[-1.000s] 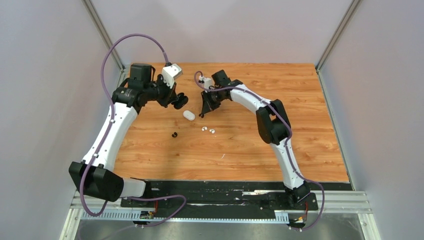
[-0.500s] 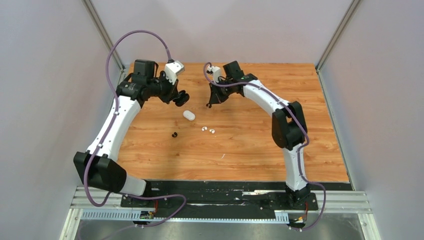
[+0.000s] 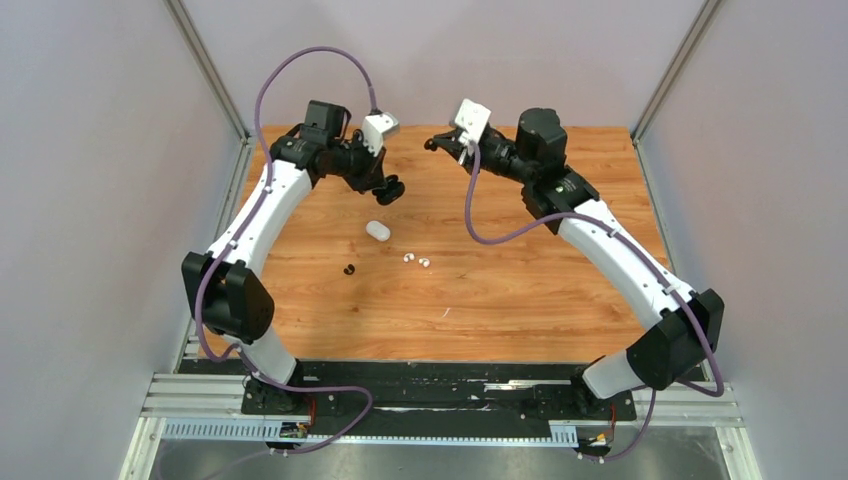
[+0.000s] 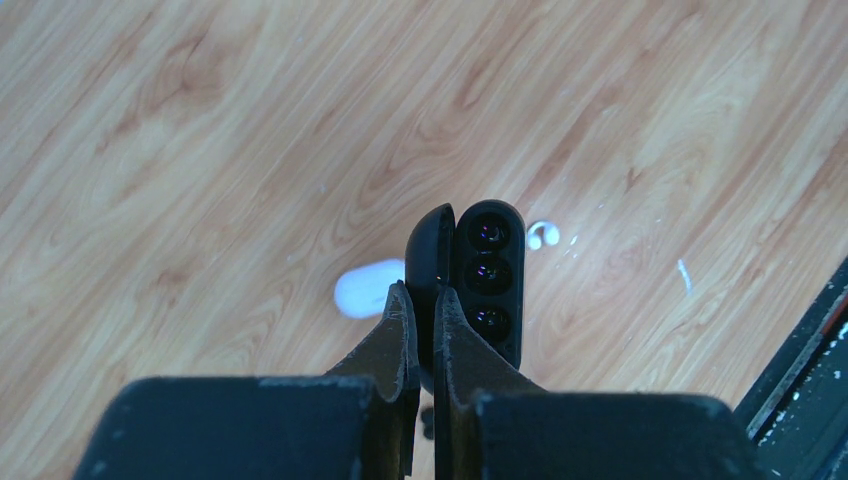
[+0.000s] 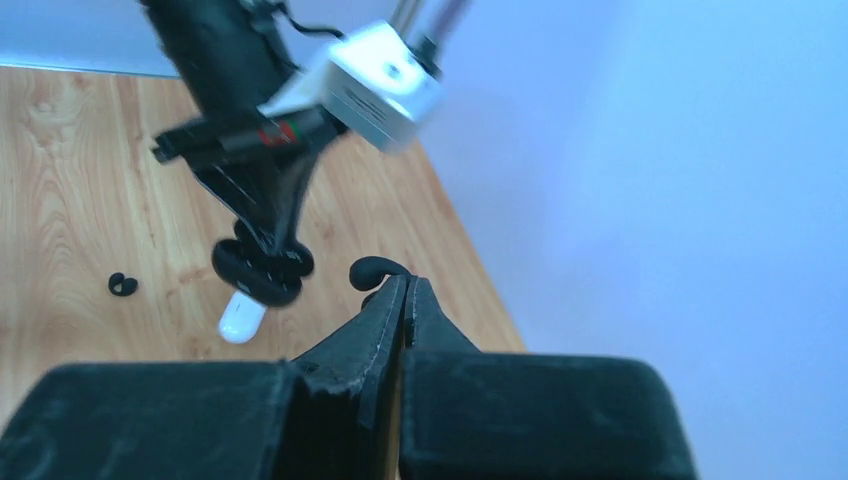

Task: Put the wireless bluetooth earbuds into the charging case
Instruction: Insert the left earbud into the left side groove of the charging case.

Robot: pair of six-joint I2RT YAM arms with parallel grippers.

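My left gripper (image 3: 383,183) (image 4: 421,296) is shut on one half of an open black charging case (image 3: 392,191) (image 4: 489,277), held above the table with its sockets showing. My right gripper (image 3: 432,144) (image 5: 405,285) is shut on a small black earbud (image 5: 371,271), raised near the back edge, to the right of the case and apart from it. On the table lie a closed white case (image 3: 377,230) (image 4: 364,288), two white earbuds (image 3: 416,260) (image 4: 543,235) and another black earbud (image 3: 349,269) (image 5: 121,284).
The wooden table (image 3: 520,280) is walled by grey panels at the back and both sides. A purple cable loops above the left wrist; another hangs below the right wrist. A black rail (image 3: 440,385) with the arm bases runs along the near edge.
The right arm has lifted and drawn toward the back. The left gripper carried the black case to the right. The right gripper rose off the table and swung toward the back with the black earbud.
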